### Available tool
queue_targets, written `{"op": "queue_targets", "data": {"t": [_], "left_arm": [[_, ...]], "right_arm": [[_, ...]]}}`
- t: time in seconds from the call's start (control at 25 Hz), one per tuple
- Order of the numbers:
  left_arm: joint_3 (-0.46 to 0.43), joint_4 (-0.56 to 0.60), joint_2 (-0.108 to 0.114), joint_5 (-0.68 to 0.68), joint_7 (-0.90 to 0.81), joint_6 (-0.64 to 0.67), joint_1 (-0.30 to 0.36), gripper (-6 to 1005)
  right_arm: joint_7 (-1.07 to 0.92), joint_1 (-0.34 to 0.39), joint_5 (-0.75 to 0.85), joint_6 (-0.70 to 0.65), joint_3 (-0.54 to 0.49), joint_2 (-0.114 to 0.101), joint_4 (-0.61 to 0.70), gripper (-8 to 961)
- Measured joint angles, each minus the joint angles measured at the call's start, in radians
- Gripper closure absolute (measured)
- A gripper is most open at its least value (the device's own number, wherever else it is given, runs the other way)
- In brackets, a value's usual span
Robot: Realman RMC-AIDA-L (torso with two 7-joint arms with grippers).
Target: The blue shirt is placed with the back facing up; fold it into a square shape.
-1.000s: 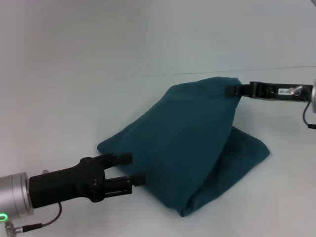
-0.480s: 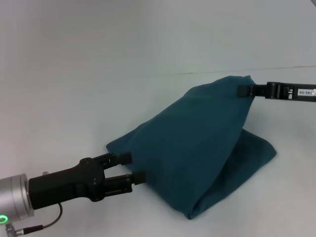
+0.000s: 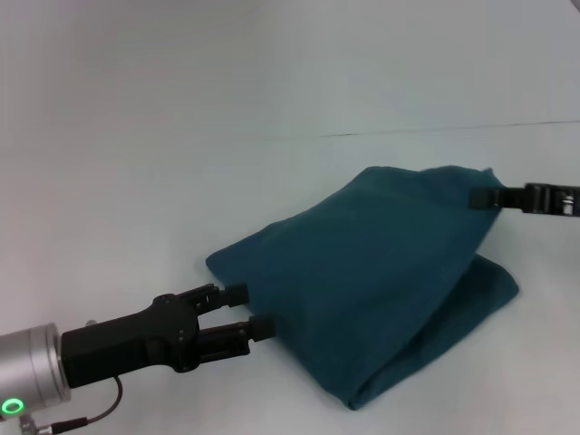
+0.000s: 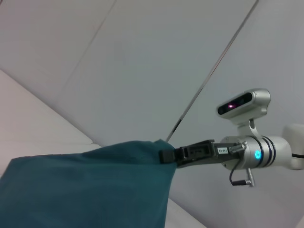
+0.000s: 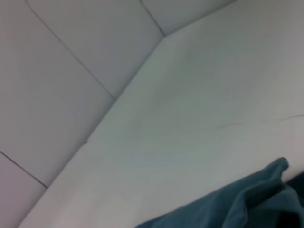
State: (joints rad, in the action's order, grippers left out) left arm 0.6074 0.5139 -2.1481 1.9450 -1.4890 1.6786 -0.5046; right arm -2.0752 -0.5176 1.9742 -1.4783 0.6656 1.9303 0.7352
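Table: pale, plain surface filling the head view; a thin dark seam runs across its far right part.

Shirt: dark teal-blue, plain side showing, lying right of centre on the table. It is doubled over. The lower layers rest flat on the table, while the upper layer is drawn up toward the far right into a raised corner, forming a slanted, tent-like sheet. Its near point sits toward the front of the table. In the left wrist view the shirt hangs from its pinched corner; in the right wrist view only a rumpled edge shows.

Left gripper: black, reaching in from the near left, raised above the table. Its two fingers are spread apart, tips at the shirt's near-left edge, clamping nothing.

Right gripper: black, slim, reaching in from the far right, raised above the table. Its fingers are clamped on the shirt's lifted corner; the left wrist view shows this same grip.
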Motion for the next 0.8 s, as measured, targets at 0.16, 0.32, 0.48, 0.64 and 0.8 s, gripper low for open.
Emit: {"op": "queue_targets", "data": {"t": [0.16,0.32,0.48,0.64,0.8], "left_arm": [[0.0,0.0,-0.01,-0.004,0.0,-0.021,0.002,126],[0.0,-0.014,-0.014,-0.028,0.0,-0.07,-0.006,125],[0.0,-0.037,-0.015,-0.047,-0.002,-0.129,-0.024,125],[0.0,-0.048,-0.015,-0.071,-0.01,-0.184,-0.037,125],[0.001,-0.059,-0.015,-0.103,-0.027,-0.261,-0.044,125]], "right_arm": [[0.013,0.023,0.018,0.006,0.0,-0.003,-0.004,902],[0.017,0.032,0.076,0.031,0.0,0.002,-0.009,902],[0.026,0.034,0.109,0.054,0.0,0.01,-0.026,902],[0.03,0.04,0.112,0.068,-0.005,0.009,-0.04,903],[0.03,0.042,0.112,0.069,-0.028,0.004,-0.041,903]]}}
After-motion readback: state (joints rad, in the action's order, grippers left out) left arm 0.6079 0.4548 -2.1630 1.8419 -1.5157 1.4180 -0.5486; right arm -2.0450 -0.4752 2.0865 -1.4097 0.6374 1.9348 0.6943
